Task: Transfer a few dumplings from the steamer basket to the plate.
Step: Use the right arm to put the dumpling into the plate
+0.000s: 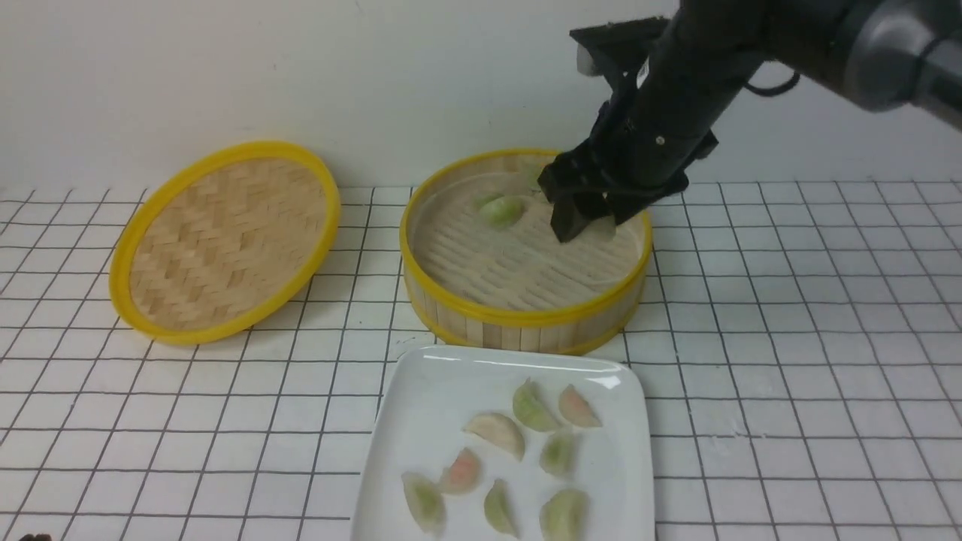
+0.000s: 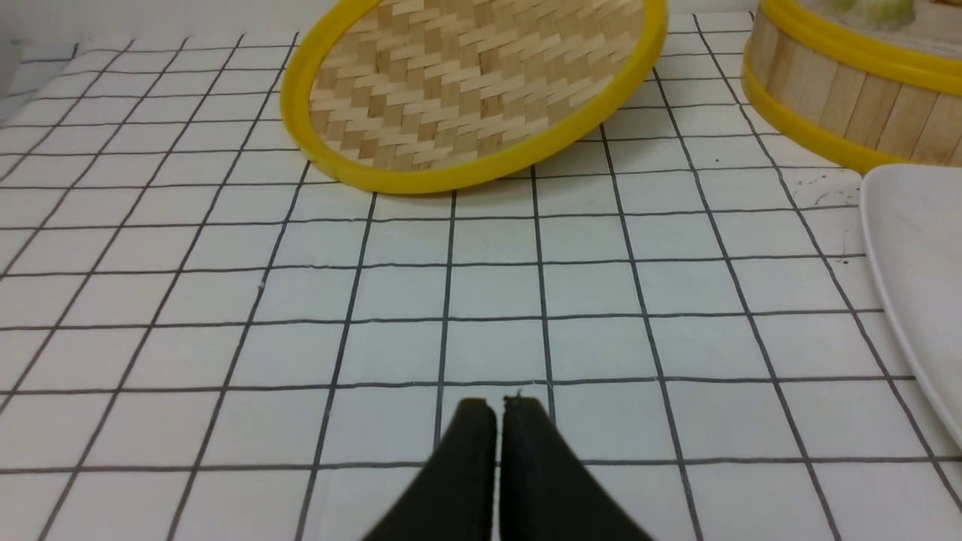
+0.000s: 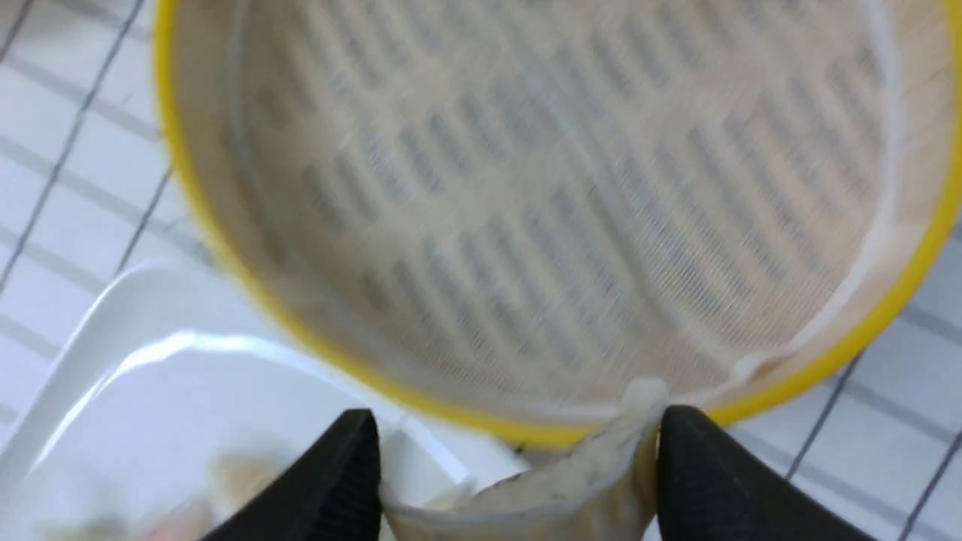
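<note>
The round bamboo steamer basket [image 1: 526, 315] stands at the middle back. My right gripper [image 1: 586, 222] hangs over its right half, shut on a whitish dumpling [image 1: 607, 228]. In the right wrist view the black fingers [image 3: 342, 466] press both ends of this dumpling [image 3: 571, 481], above the basket's near rim [image 3: 188, 195] and the plate [image 3: 150, 391]. A pale green dumpling [image 1: 502, 210] lies on the basket floor; another is half hidden behind the gripper. The white plate [image 1: 421, 421] in front holds several dumplings [image 1: 532, 407]. My left gripper [image 2: 497, 409] is shut and empty over the table.
The flat woven lid [image 1: 225, 240] with a yellow rim leans tilted to the left of the basket, also seen in the left wrist view [image 2: 466, 83]. A white gridded cloth [image 1: 789, 361] covers the table. A wall rises right behind the basket.
</note>
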Motion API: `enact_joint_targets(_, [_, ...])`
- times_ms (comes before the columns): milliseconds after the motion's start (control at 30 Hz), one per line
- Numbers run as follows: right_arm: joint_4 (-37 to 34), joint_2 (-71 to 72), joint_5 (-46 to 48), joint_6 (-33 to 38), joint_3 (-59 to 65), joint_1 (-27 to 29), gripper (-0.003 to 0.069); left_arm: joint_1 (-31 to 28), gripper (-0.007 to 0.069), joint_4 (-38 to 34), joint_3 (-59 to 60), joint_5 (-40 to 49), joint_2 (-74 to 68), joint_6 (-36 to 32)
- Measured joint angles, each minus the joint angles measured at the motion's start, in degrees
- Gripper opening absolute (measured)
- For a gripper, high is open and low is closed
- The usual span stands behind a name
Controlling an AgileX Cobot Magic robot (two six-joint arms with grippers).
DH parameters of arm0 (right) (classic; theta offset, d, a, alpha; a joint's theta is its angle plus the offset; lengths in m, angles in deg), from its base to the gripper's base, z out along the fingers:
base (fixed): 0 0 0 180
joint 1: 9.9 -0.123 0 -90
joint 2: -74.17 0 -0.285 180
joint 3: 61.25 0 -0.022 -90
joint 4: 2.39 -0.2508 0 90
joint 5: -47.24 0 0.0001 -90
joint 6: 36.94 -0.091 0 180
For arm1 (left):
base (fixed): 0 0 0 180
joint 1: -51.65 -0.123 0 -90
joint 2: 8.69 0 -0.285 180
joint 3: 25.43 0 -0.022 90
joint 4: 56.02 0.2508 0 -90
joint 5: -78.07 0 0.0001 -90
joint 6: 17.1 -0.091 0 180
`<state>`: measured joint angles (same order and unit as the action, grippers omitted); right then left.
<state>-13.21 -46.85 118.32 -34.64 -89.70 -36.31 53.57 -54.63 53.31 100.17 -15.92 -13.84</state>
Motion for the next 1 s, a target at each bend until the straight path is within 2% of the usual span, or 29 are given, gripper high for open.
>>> enact_joint_targets(67, [-1.50,4.83,0.18,-1.76,10.42,-2.62,0.0427,0.00,-0.0006,0.00,0.00,0.00,0.00,0.00])
enact_joint_targets(167, [-1.58,5.31,-0.03,-2.30,17.39,-4.72,0.0427,0.00,-0.0006,0.00,0.00,0.00,0.00,0.00])
enact_joint_targets(267, [-1.90,3.82,-5.13,-2.69,24.02,-7.79,0.0427,0.00,-0.0006,0.00,0.00,0.00,0.00,0.00])
enact_joint_targets(400, [-2.73,2.26,-9.61,-2.30,25.97,-11.44,0.0427,0.00,-0.0006,0.00,0.00,0.00,0.00,0.00])
enact_joint_targets(533, [-2.67,1.77,-12.70,-1.79,26.02,-12.77,0.0427,0.00,-0.0006,0.00,0.00,0.00,0.00,0.00])
enact_joint_targets(700, [-1.97,1.72,-12.72,-4.46,26.02,-12.83,0.0552,0.00,-0.0006,0.00,0.00,0.00,0.00,0.00])
enact_joint_targets(733, [-1.73,1.72,-12.60,-4.46,25.95,-12.89,0.0559,0.00,-0.0006,0.00,0.00,0.00,0.00,0.00])
enact_joint_targets(767, [-0.85,1.72,-10.88,-4.66,25.33,-12.89,0.0592,0.00,-0.0006,0.00,0.00,0.00,0.00,0.00])
enact_joint_targets(833, [0.41,1.77,-7.19,-4.80,23.36,-12.89,0.0615,0.00,-0.0006,0.00,0.00,0.00,0.00,0.00])
enact_joint_targets(933, [1.68,2.77,-2.67,-3.71,19.69,-12.89,0.0592,0.00,-0.0006,0.00,0.00,0.00,0.00,0.00])
enact_joint_targets(1000, [3.13,5.81,-1.89,-3.33,18.08,-12.89,0.0514,0.00,-0.0006,0.00,0.00,0.00,0.00,0.00])
